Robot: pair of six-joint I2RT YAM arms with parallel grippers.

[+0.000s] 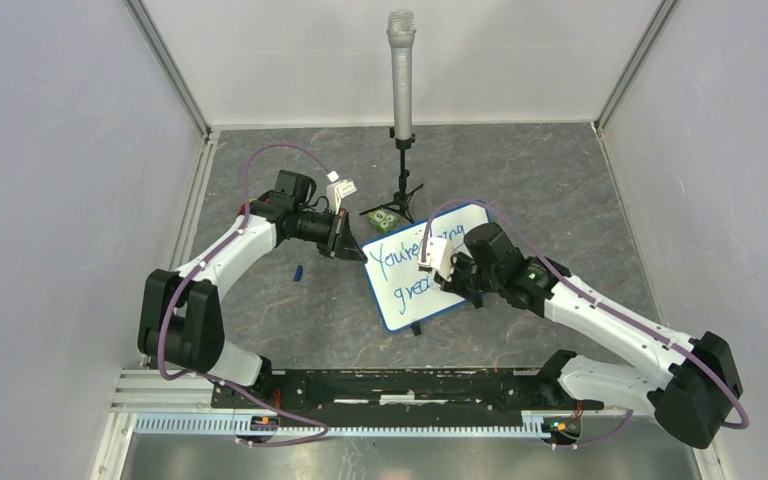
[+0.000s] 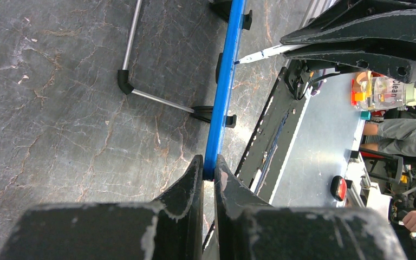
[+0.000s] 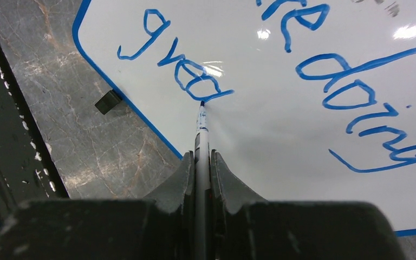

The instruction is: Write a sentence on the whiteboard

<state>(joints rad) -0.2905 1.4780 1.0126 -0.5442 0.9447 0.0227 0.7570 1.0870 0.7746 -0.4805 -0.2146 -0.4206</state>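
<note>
Our left gripper (image 2: 209,162) pinches the edge of the whiteboard (image 2: 225,81) while our right gripper (image 3: 201,157), clamped on the marker (image 3: 201,122), has the sentence (image 3: 197,76) at "grea", so we judge the "t" comes next.

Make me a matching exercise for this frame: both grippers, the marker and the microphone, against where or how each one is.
1 left gripper
2 right gripper
3 marker
4 microphone

A upright beyond the whiteboard
B shut on the marker
C tip on the sentence, just after "grea"
D shut on the whiteboard's blue edge

Pairs: 1-D, 2-B, 3-C, 4-A
</note>
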